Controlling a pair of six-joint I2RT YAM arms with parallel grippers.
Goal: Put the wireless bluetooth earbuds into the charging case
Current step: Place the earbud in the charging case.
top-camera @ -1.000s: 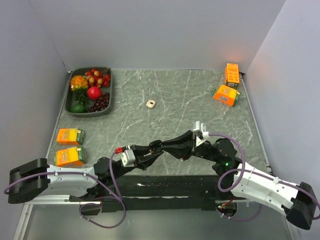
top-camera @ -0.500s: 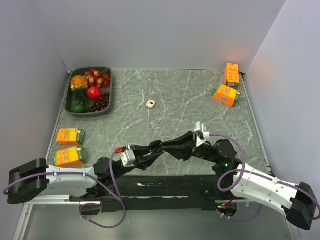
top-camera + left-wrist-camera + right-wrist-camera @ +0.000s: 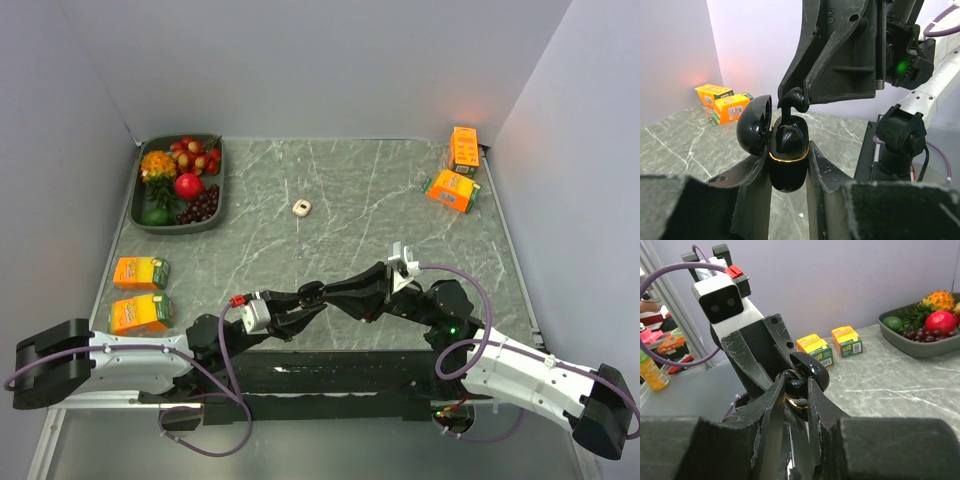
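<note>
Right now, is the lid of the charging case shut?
No, in the left wrist view the lid stands swung open beside the charging case, which the left tool clamps upright.

A table topped in grey-green stone veined with thin pale lines fills the middle of the room. Three plain, matte walls box it in: a back wall of pale lavender-grey, a left wall and a right wall of the same tone. Light falls soft and even, with no hard shadows. A faint orange glow tints the back wall near the far right corner.
</note>
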